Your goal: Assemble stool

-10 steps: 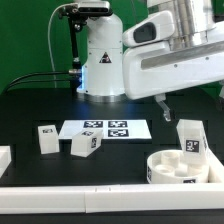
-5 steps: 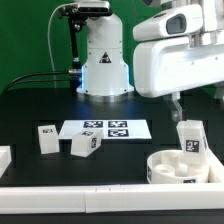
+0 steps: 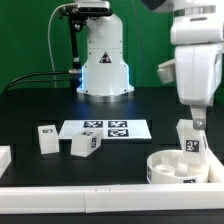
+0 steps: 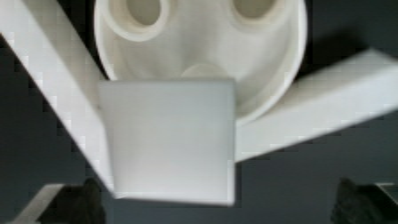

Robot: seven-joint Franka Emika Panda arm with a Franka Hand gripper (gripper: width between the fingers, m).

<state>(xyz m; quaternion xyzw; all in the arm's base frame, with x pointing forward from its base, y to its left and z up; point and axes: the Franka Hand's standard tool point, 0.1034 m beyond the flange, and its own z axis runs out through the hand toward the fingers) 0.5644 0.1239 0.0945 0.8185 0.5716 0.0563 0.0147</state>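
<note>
The round white seat disc (image 3: 176,166) lies at the front on the exterior view's right, with a white leg (image 3: 190,143) standing upright at its far edge. My gripper (image 3: 196,123) hangs straight above that leg's top, open and holding nothing. In the wrist view the leg's flat white face (image 4: 169,140) fills the middle, in front of the seat disc (image 4: 196,40). The dark fingertips (image 4: 64,203) stand wide apart at the corners, around my gripper's middle (image 4: 217,206). Two more tagged legs (image 3: 46,138) (image 3: 84,145) lie at the exterior view's left.
The marker board (image 3: 105,129) lies flat behind the two left legs. A long white border rail (image 3: 90,200) runs along the front, and two rails (image 4: 54,90) (image 4: 329,95) meet under the seat in the wrist view. The robot base (image 3: 103,60) stands at the back.
The arm has swung towards the exterior view's right and turned upright. The gripper has come down a little to just over the upright leg. The parts have not moved.
</note>
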